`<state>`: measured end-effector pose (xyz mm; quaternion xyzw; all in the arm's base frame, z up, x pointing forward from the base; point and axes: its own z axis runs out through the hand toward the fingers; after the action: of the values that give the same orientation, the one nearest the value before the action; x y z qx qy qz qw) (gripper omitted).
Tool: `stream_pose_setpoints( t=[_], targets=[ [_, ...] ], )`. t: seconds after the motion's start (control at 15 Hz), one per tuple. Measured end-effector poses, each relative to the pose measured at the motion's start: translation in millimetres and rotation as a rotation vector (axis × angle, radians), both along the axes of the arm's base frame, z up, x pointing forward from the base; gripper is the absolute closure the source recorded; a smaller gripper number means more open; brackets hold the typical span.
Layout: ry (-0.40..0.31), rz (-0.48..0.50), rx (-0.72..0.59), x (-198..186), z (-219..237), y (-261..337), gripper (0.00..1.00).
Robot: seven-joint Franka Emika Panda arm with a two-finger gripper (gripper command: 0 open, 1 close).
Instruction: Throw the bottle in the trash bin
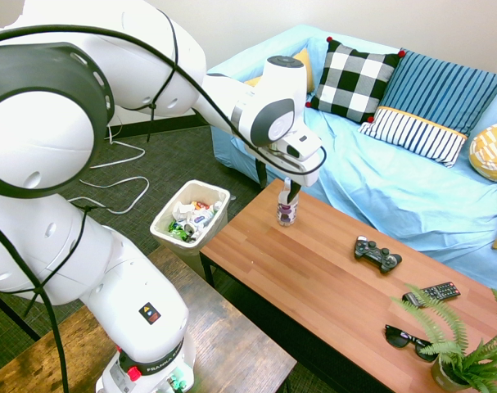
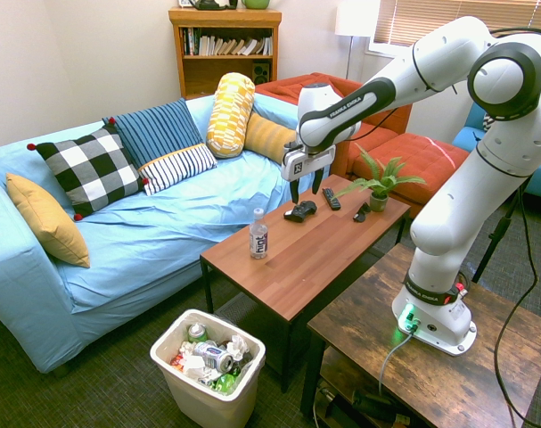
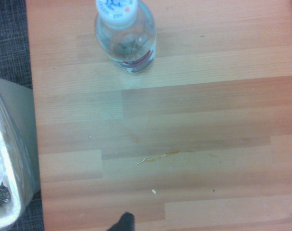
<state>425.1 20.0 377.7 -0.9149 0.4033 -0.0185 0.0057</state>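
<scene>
A game controller point(image 1: 377, 253), remote point(image 1: 431, 292) and sunglasses point(image 1: 408, 340) lie on the coffee table point(image 1: 314, 286).

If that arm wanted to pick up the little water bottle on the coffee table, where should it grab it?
Probably around the clear body just under the white cap, coming straight down from above. The bottle stands upright near the edge of the table with nothing beside it, and its round, narrow body should fit between the fingers of the open hand, which hangs above the table pointing down.
</scene>
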Motion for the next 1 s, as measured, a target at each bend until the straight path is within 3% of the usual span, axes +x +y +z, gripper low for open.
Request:
stream_pose_setpoints(
  t=[0.27, 0.67, 1.0],
  targets=[
    [-0.013, 0.007, 0.0, 10, -3, 5, 0.0],
    [-0.082, -0.056, -0.017, 74, -13, 40, 0.0],
    [-0.06, -0.099, -0.031, 117, -55, 67, 0.0]
  ],
)
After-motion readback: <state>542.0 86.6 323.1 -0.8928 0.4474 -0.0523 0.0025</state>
